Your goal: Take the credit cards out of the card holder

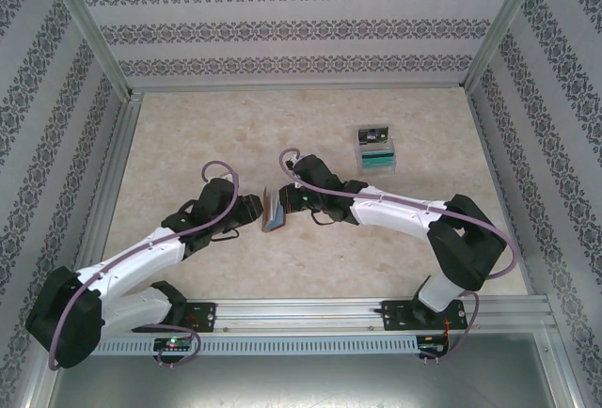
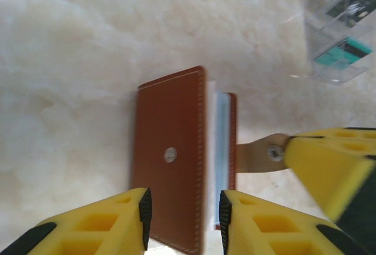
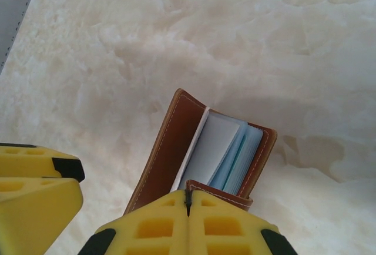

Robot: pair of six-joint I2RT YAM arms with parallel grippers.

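above the middle of the tabletop (image 1: 188, 135), between the two arms, the card holder (image 1: 273, 211) is held up in the air, slightly ajar. the right pincer (image 3: 188, 201) is sitting fully closed, pinching the holder's strap tab (image 2: 255, 156) and steadying it. the left pincer (image 2: 183, 209) is hanging partly open with its pads (image 2: 144, 208) straddling the outer cover (image 2: 170, 173). a sliver of gap is showing beside one pad, so it is not gripping anything yet. pale blue-grey leaves (image 3: 218, 149) are showing inside the fold, and i cannot tell whether they are cards or inner panels. this is looking like the opening step: one side anchored, the other about to be taken. the next move is calling for the left pads to clamp the cover alone, not the leaves behind it, then swing it wide so the cards are lying exposed.
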